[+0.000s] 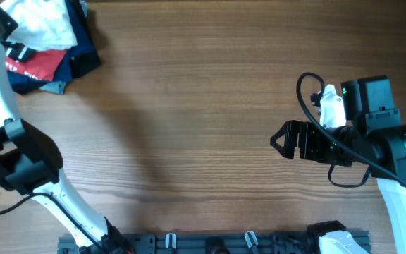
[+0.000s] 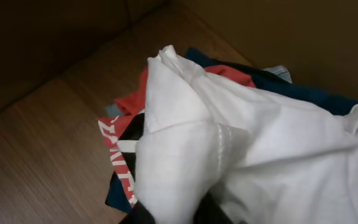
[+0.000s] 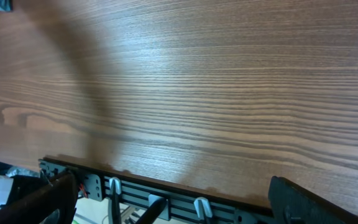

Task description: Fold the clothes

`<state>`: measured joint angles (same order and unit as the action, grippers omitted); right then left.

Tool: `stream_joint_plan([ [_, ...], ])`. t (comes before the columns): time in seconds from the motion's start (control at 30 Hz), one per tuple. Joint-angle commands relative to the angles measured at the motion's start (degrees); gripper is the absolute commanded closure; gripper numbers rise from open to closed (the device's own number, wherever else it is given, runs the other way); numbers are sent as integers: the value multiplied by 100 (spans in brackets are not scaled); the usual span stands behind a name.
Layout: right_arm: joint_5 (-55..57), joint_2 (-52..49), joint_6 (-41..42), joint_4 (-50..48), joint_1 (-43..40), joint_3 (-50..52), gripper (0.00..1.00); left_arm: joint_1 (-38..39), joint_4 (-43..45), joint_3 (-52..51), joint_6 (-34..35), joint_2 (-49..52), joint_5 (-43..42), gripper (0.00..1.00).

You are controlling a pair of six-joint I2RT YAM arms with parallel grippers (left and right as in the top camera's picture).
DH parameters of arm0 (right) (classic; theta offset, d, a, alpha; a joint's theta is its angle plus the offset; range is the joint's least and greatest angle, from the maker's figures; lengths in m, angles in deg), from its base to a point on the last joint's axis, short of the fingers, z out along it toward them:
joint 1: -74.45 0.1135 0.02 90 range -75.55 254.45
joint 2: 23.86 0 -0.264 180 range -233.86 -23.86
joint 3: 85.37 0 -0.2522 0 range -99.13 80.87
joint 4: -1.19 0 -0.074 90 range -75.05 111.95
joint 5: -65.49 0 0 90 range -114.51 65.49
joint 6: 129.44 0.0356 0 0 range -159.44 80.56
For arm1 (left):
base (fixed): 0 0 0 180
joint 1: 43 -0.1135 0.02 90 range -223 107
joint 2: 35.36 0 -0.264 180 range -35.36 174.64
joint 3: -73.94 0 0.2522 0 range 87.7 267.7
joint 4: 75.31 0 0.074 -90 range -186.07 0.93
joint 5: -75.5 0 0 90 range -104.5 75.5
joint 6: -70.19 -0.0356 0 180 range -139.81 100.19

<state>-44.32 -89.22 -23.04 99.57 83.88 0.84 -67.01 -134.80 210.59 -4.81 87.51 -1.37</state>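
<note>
Crumpled white shirt (image 2: pixel 229 143), nothing folded yet, heaped on a pile (image 1: pixel 48 70) at the tabletop (image 1: pixel 203 106) corner; left fingers (image 1: pixel 4 22) buried, state unclear; right fingers (image 3: pixel 309 202) apart, empty.

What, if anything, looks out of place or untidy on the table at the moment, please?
The white shirt lies bunched and wrinkled on a jumbled heap with a red T-shirt and navy garments, crowded into the far left corner of the table rather than spread flat. Nothing looks spilled or damaged.
</note>
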Motion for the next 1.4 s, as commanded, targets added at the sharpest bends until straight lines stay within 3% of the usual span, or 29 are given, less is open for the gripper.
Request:
stream_joint_plan([
  [0.0,50,-7,28,-9,-13,-11,1,-149,-129,118,92,-138,-201,60],
  [0.03,48,-7,28,-4,-13,-11,1,-146,-153,118,92,-138,-205,27],
  [0.07,50,-7,26,9,-13,-11,1,-146,-168,118,92,-138,-221,22],
  [0.3,52,-7,24,35,-13,-11,1,-129,-94,120,256,-448,-328,15],
  [0.47,50,-7,31,2,-13,-11,1,-81,85,120,693,-1049,-866,33],
  [0.53,48,-7,31,-9,-13,-11,1,20,310,120,684,-1156,-1414,57],
  [0.6,33,-7,74,-15,-13,-11,0,133,468,120,667,-1130,-1655,90],
  [0.63,35,-7,105,-15,-13,-11,1,205,531,120,664,-1032,-1652,96],
  [0.9,33,-7,179,0,-13,-11,1,179,896,120,697,431,-1991,96],
  [1.0,33,-7,179,28,-13,-11,1,-92,876,120,1080,1019,-2229,96],
  [1.17,33,-7,179,31,-13,-11,0,-649,691,118,1095,1624,-3362,96],
  [1.23,33,-7,181,28,-13,-11,1,-761,647,118,1097,1641,-3654,96],
  [1.37,22,-7,184,42,-13,-11,1,-859,997,120,1102,1360,-5010,96],
])
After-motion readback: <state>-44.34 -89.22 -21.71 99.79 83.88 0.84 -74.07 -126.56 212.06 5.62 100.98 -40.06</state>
